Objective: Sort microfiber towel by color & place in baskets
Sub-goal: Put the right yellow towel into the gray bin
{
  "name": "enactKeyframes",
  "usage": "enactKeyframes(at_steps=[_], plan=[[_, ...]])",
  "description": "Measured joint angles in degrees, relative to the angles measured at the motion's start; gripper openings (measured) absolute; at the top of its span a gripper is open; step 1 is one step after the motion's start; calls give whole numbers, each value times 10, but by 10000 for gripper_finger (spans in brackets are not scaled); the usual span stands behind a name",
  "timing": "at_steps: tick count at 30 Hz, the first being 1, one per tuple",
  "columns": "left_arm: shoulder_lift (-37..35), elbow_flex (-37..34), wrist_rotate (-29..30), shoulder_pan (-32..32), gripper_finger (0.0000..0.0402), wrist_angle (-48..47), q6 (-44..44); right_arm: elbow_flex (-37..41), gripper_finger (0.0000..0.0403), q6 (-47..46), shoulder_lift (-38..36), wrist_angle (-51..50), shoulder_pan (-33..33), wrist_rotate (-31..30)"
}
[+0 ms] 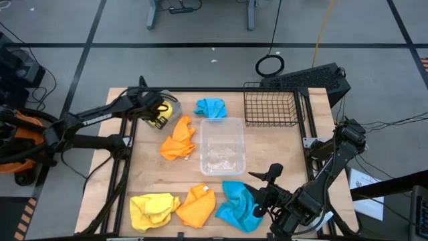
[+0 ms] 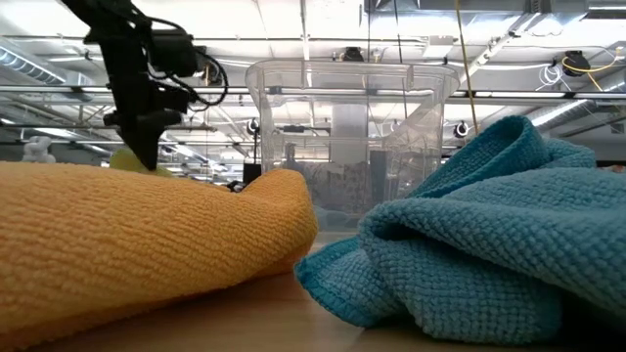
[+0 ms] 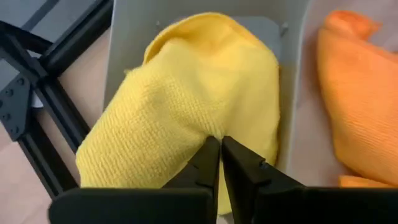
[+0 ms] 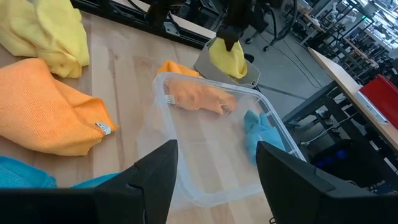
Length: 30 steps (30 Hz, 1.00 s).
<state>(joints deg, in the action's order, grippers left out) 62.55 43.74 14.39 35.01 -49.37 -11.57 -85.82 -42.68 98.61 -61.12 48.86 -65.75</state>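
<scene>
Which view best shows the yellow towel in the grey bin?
Left wrist: the yellow towel fills it, pinched by the left claw over the grey bin. High and right wrist show it small; low, a sliver.

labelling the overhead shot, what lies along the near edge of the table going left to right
yellow towel → orange towel → blue towel → right tool, open and empty
</scene>
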Motion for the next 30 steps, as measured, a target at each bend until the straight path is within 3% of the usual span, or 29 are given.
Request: enactKeyframes(at_steps=[5,8,14,19,26,30], plan=[[-15,0,-77,-21,25,7,12,0,210,-1,0,0,0,0],[-13,0,-84,-29,31,26,31,0,210,-1,0,0,0,0],[-10,0,-109,-31,82,37,76,0,210,-1,0,1,0,1],[-13,4,17,-35,95,28,56,0,210,-1,0,1,0,1],[-17,4,15,-47,95,21,51,0,210,-1,0,1,0,1],[-18,4,98,-55,95,-2,19,0,210,0,0,0,0,0]])
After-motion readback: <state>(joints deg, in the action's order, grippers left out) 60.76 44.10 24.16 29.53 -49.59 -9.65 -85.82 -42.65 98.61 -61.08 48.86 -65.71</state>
